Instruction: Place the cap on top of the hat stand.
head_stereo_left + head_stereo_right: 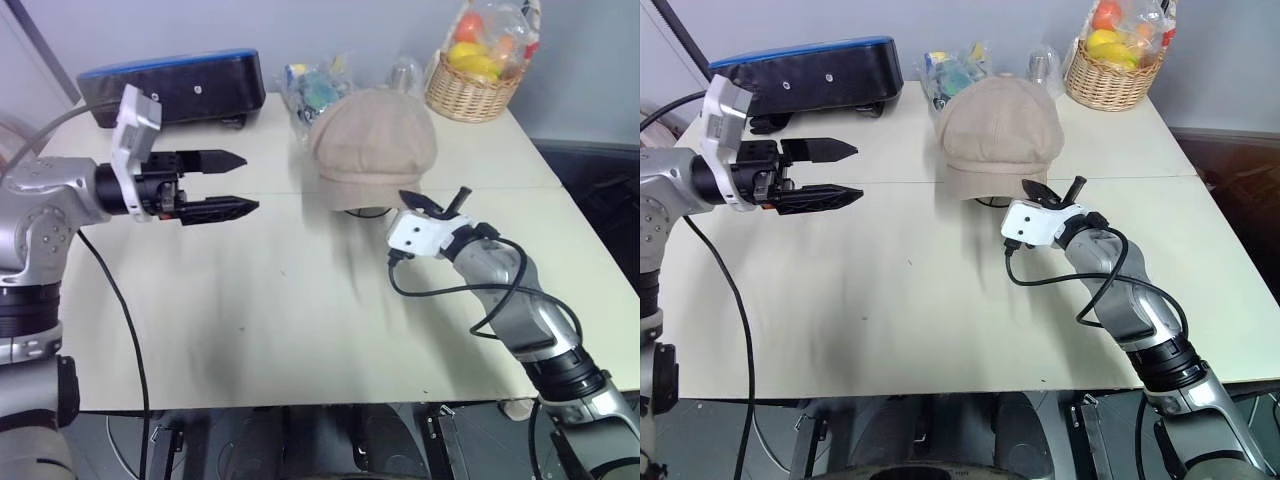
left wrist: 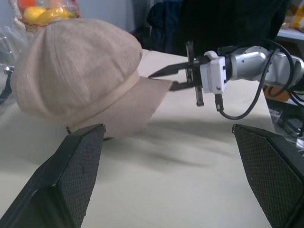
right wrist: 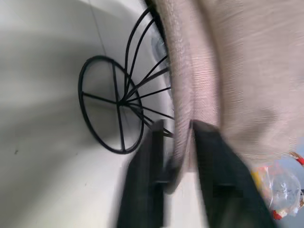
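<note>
Cap (image 1: pixel 372 145) was sitting on the hat stand (image 3: pixel 124 102), covering its wire sphere so just the round base peeked out under the brim, all of it on the white table (image 1: pixel 250 300). My right gripper (image 2: pixel 167 79) was at the brim's edge, fingers (image 3: pixel 209 171) straddling the fabric with a small gap, and I couldn't tell if they were actually pinching it. My left gripper (image 1: pixel 232 183) hovered to the cap's left, well apart, jaws wide with nothing in them. Wicker basket (image 1: pixel 470 95) sat behind the cap.

Soft woven-cloth cap (image 1: pixel 372 147), thin black wire hat stand (image 3: pixel 114 102), wicker basket (image 1: pixel 470 95)
</note>
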You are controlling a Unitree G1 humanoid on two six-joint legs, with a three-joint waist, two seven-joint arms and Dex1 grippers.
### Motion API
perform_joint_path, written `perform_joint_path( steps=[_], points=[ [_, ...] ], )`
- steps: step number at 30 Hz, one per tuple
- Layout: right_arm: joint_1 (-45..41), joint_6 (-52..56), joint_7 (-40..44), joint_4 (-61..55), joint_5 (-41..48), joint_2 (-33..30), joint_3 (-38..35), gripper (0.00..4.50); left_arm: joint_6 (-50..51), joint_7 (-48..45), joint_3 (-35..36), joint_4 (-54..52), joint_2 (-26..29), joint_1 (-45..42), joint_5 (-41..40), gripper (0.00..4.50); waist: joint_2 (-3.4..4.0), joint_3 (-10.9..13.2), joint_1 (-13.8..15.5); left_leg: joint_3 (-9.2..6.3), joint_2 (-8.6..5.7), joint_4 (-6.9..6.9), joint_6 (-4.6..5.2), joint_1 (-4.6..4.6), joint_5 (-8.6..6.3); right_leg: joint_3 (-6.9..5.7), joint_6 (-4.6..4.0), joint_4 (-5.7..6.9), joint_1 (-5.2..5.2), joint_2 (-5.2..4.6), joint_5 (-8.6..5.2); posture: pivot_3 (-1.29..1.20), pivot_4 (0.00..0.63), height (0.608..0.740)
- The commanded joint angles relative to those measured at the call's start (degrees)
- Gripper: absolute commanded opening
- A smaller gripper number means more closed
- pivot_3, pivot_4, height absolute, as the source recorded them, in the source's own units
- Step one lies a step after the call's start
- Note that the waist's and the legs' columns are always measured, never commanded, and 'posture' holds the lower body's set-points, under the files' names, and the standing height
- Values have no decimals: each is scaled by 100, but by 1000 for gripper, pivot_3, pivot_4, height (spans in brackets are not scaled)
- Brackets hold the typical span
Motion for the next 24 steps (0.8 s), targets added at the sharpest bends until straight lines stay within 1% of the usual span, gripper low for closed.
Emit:
perform_joint_path(
  steps=[1, 2, 6, 8, 9, 11, 12, 13, 15, 17, 20, 21, 24],
  points=[
    [90, -21, 63, -290, -117, -91, -231, 2922, -101, -68, 1, 37, 18, -212, 30, 4500, 0, 0, 10, 0, 0, 0, 0, 0, 0, 0, 0, 0, 0, 0, 0, 0, 150, 740],
    [170, -7, 91, -381, -130, -121, -270, 3437, -105, -75, -9, 59, 10, -225, 37, 4500, 0, 0, 17, 0, 0, 0, 0, 0, 0, 0, 0, 0, 0, 0, 0, 0, 150, 740],
    [827, 143, 412, -1060, -41, -403, -687, 3437, -154, -138, -59, 153, -10, -260, 88, 4500, 0, 0, 44, 0, -2, 1, 0, -4, 0, 0, 0, -3, 1, -1, 0, 0, 150, 740],
    [1319, 220, 707, -1532, 133, -626, -1079, 3437, -186, -172, -72, 234, -12, -290, 115, 4500, 0, 0, 35, 1, -2, 1, 0, -4, 0, 1, 0, -3, 1, -1, 0, 0, 150, 740],
    [1616, 272, 956, -1785, 393, -730, -1380, 3437, -197, -169, -72, 276, -20, -313, 126, 4500, 2, 1, 47, 1, -1, 1, 0, -3, 0, 1, 0, -3, 1, 0, 0, 0, 150, 740],
    [2110, 875, 1759, -2309, 1445, -798, -2391, 3437, -229, -196, -79, 358, -22, -352, 158, 4500, 1, 2, 51, -1, -1, 0, 1, -3, 0, 0, 1, -3, 2, 0, 0, 0, 150, 740],
    [2196, 1474, 2252, -2554, 2236, -774, -2938, 3437, -267, -221, -89, 402, -13, -369, 193, 4500, 1, 2, 45, -2, 0, 1, 1, -3, 0, -1, 1, -4, 4, 0, 0, 0, 150, 740],
    [2226, 1910, 2567, -2713, 2776, -765, -3289, 3437, -295, -244, -96, 433, -8, -381, 223, 4500, 1, 2, 30, -2, 0, 2, 1, -3, 0, -1, 1, -3, 5, 0, 0, 0, 150, 740],
    [1879, 3061, 3327, -2879, 4425, -939, -4230, 3437, -347, -299, -107, 523, 9, -426, 280, 4500, 0, 4, 1, 1, 2, 4, 1, 12, 0, 3, 0, -3, 17, 0, 2, 0, 150, 740],
    [1343, 3996, 3780, -2687, 5699, -1289, -4905, 3437, -365, -343, -94, 596, 29, -475, 300, 4500, 1, 10, -3, 4, 8, -3, 1, 40, -1, 8, -2, -3, 37, 2, 2, 0, 150, 740],
    [752, 4927, 3878, -2093, 6594, -1758, -5215, 3437, -358, -365, -50, 682, 34, -542, 324, 4500, -1, 8, 26, -1, 14, -12, 1, 61, -1, 1, -9, -10, 59, 6, -2, 0, 150, 740],
    [633, 5123, 3874, -1922, 6788, -1880, -5255, 3437, -358, -363, -37, 702, 33, -560, 331, 4500, -1, 8, 33, -1, 15, -12, 2, 61, -2, -1, -26, -13, 62, 5, -11, 0, 150, 740],
    [365, 5676, 3882, -1481, 7402, -2114, -5316, 3437, -342, -364, -11, 707, 65, -582, 327, 4500, -3, 9, 51, 3, 12, -11, 2, 57, -2, 1, -26, -19, 62, -2, -12, 0, 150, 740]
  ],
)
